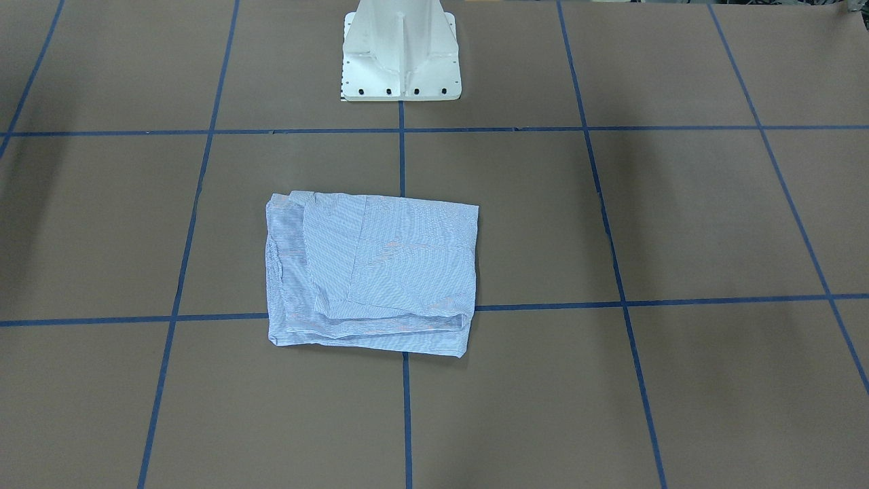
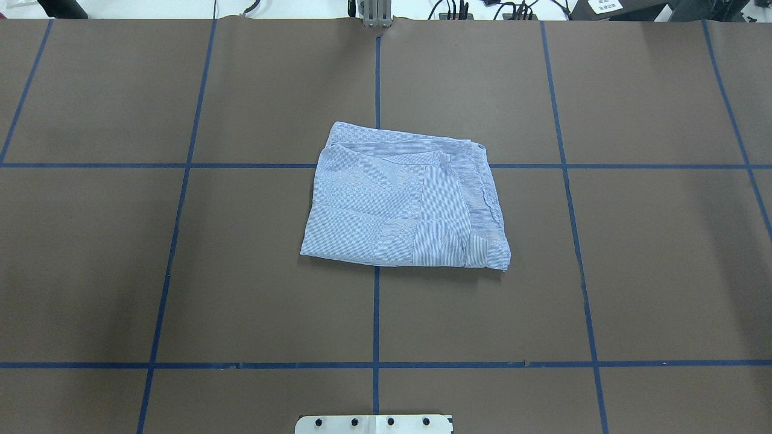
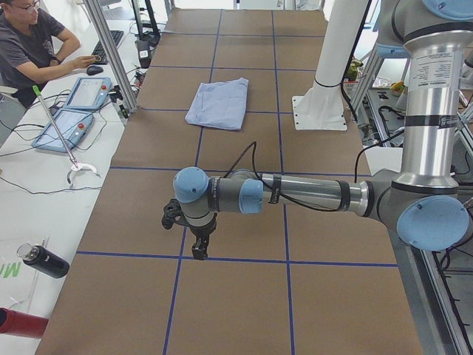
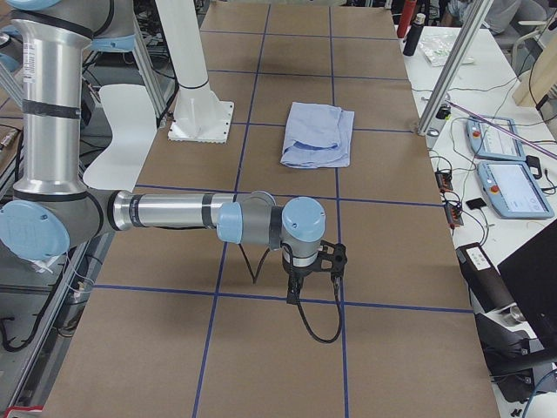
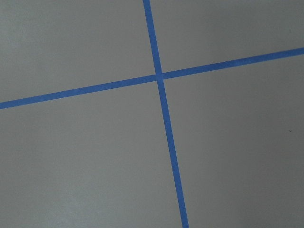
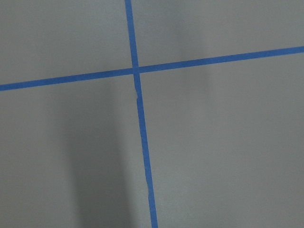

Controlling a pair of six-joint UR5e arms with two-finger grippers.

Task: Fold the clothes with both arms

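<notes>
Lying folded, shirt (image 2: 405,202) well apart from left pincer (image 3: 198,251), right pincer (image 4: 293,296).

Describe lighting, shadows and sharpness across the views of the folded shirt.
Front-facing view: the folded light blue striped shirt is sharp; soft dark shadows smear the brown table at left and right. Overhead view: even light, washed-out white strip beyond the far edge. Left wrist view: flat, shadowless. Right wrist view: a broad soft shadow band crosses the lower left.

Brown table (image 2: 90,271) with blue tape grid (image 2: 376,313); alongside, teach pendant (image 3: 63,127), black bottle (image 3: 44,260), person (image 3: 33,41).
</notes>
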